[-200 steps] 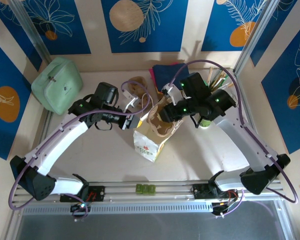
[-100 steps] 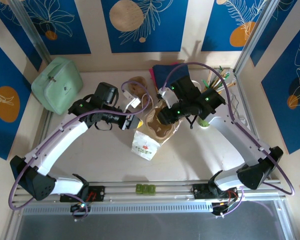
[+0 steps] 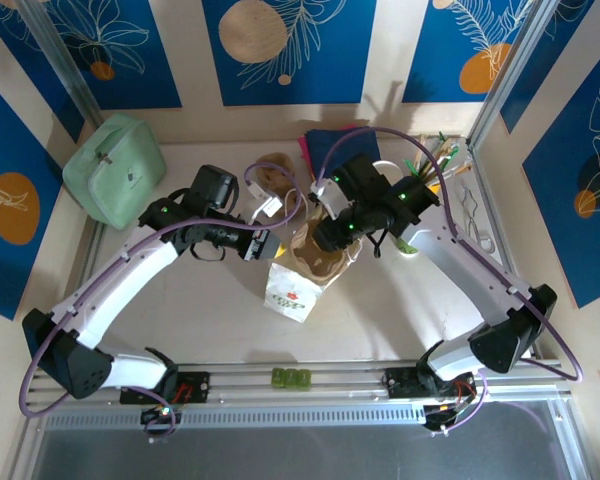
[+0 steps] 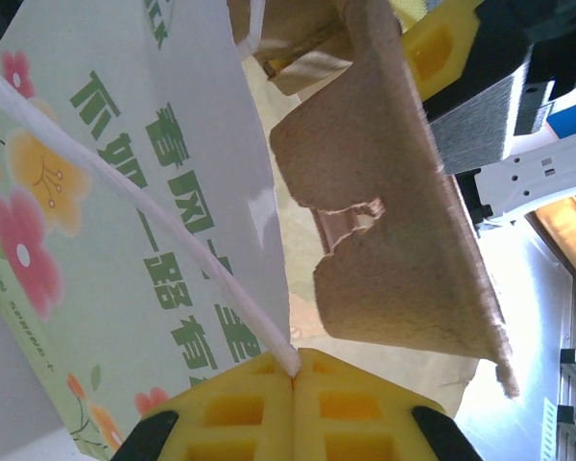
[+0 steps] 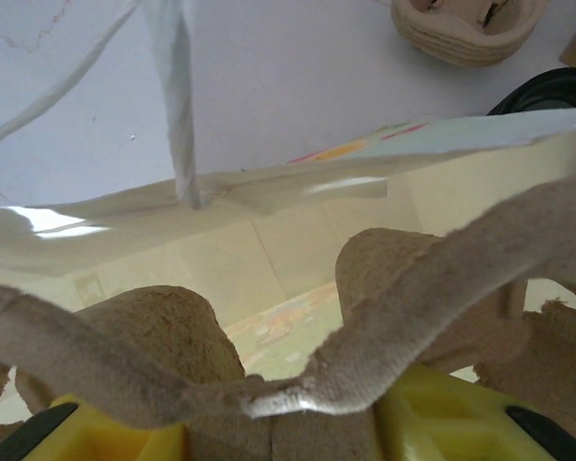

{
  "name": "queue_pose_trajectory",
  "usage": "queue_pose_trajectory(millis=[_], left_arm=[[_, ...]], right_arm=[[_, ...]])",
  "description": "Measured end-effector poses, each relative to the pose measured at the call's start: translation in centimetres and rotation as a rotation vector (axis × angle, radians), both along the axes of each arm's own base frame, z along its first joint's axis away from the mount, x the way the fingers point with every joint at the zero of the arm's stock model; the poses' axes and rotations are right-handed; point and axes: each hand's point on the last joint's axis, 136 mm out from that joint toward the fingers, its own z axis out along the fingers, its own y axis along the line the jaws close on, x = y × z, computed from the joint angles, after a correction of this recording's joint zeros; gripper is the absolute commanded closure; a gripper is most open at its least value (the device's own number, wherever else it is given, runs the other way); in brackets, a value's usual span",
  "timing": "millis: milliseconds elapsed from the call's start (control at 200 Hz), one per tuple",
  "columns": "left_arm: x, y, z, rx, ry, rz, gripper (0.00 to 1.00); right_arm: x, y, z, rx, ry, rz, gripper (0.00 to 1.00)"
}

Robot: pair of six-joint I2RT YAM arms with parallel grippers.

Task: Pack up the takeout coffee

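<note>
The left gripper (image 4: pixel 293 379) is pinched shut on the cord handle (image 4: pixel 125 182) of the paper bag (image 3: pixel 292 290), and the right gripper (image 5: pixel 278 427) clamps the cardboard cup carrier (image 5: pixel 163 336) in the bag's mouth. The takeout coffee cup (image 5: pixel 456 29), pale, ribbed and open-rimmed, sits on the table (image 3: pixel 210 320) beyond the bag. The right arm has swung leftward since a second ago

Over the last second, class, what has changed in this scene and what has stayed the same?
The right end effector, gripping the cardboard carrier, moved down, pushing the carrier further into the paper bag; the bag shifted slightly left. The left end effector stayed shut on the bag's white handle; the green case stayed put.
</note>
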Motion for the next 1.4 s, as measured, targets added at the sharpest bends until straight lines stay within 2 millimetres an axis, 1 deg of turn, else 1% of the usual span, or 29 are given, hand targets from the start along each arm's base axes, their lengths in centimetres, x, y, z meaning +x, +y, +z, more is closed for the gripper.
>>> queue_pose_trajectory(millis=[375, 695, 900, 1206, 1401], left_arm=[[0.0, 0.0, 0.0, 0.001, 0.001, 0.000, 1.00], [0.2, 0.2, -0.2, 0.015, -0.002, 0.015, 1.00], [0.8, 0.9, -0.2, 0.035, -0.028, 0.079, 1.00], [0.7, 2.1, -0.7, 0.049, -0.009, 0.179, 1.00], [0.6, 2.3, -0.7, 0.043, 0.003, 0.197, 1.00]], right_arm=[[0.2, 0.7, -1.6, -0.076, -0.011, 0.034, 0.61], [-0.6, 0.9, -2.9, -0.123, -0.009, 0.073, 0.61], [-1.0, 1.2, -3.0, -0.133, -0.014, 0.094, 0.61], [-1.7, 1.7, -3.3, -0.145, -0.022, 0.128, 0.61], [-1.7, 2.2, -3.6, -0.162, -0.030, 0.148, 0.61]])
